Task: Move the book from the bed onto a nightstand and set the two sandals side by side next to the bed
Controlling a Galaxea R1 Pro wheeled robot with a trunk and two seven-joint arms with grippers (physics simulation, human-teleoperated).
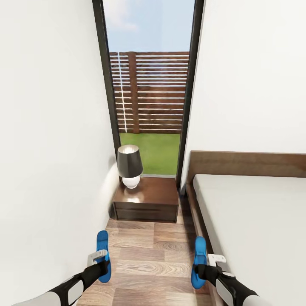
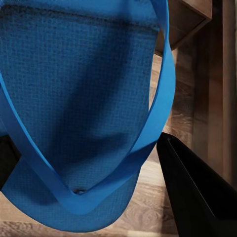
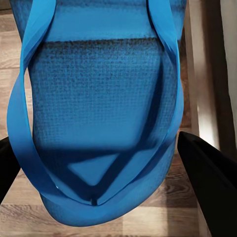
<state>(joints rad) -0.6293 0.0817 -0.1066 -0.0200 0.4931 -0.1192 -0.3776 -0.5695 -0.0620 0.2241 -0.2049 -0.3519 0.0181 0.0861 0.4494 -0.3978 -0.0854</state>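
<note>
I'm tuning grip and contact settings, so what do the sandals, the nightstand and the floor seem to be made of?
The left sandal and right sandal look like soft foam or rubber: matte blue soles with a fine dimpled grid and smooth thin straps. The nightstand looks like dark wood with a glossy finish; its top mirrors the lamp. The floor looks like wood planks, with visible grain and seams.

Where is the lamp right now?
In the head view the lamp stands on the nightstand, left of the bed, before the tall window.

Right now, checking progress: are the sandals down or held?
Held: left gripper carries one sandal, right gripper the other sandal, above the floor.
</note>
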